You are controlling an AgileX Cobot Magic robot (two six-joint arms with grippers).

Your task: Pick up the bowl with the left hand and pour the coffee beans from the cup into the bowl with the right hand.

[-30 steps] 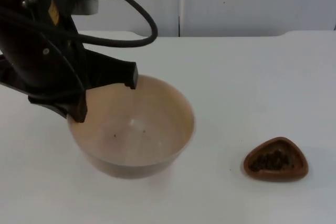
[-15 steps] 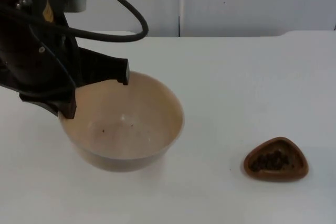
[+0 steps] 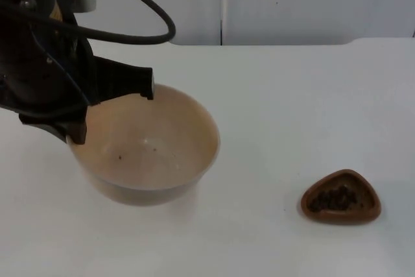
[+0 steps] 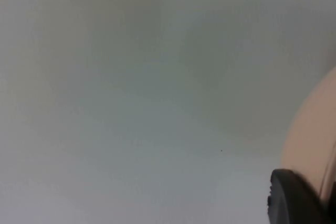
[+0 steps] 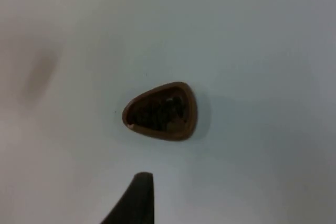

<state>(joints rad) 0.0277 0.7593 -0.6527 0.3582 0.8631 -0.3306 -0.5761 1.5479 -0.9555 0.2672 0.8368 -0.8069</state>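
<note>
The left gripper (image 3: 110, 111) is clamped across the rim of the tan bowl (image 3: 146, 150), which leaves the bowl's mouth free to receive a pour. The brown triangular cup (image 3: 341, 196) of coffee beans (image 3: 334, 198) sits well apart on the white table (image 3: 292, 102). The right gripper (image 5: 137, 199) hangs above it, holding nothing; its opening cannot be judged.

No text, label, brand, number or sign can be read anywhere in these views.
</note>
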